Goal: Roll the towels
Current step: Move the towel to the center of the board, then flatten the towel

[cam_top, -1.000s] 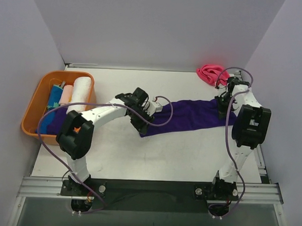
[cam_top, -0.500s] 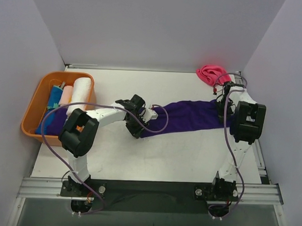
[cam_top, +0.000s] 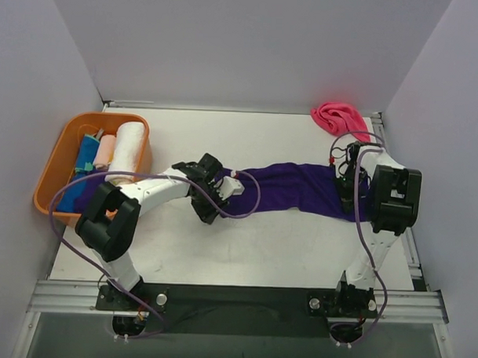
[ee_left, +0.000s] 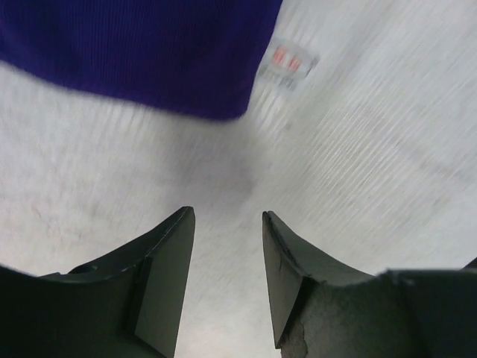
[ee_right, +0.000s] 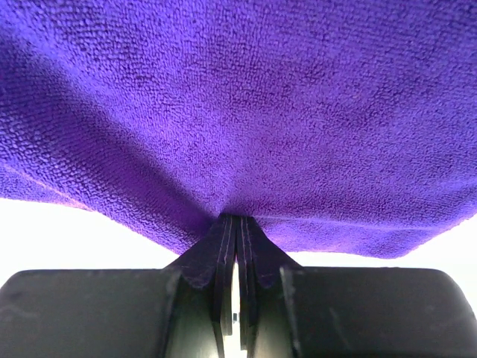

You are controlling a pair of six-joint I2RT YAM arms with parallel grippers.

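Found the left hand [ee_left: 227, 224] spread above the counter [cam_top: 260, 242], just off the left end of the dark purple towel [cam_top: 290, 185] stretched across mid-counter. Found the right hand [ee_right: 237, 224] pinching its right edge. Judged soft, limp, light; best taken at an end hem.

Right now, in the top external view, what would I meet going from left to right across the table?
The orange basket → left gripper → purple towel → right gripper.

legible text: none | tag [ee_left: 288, 64] by purple towel [ee_left: 134, 52]: blurred
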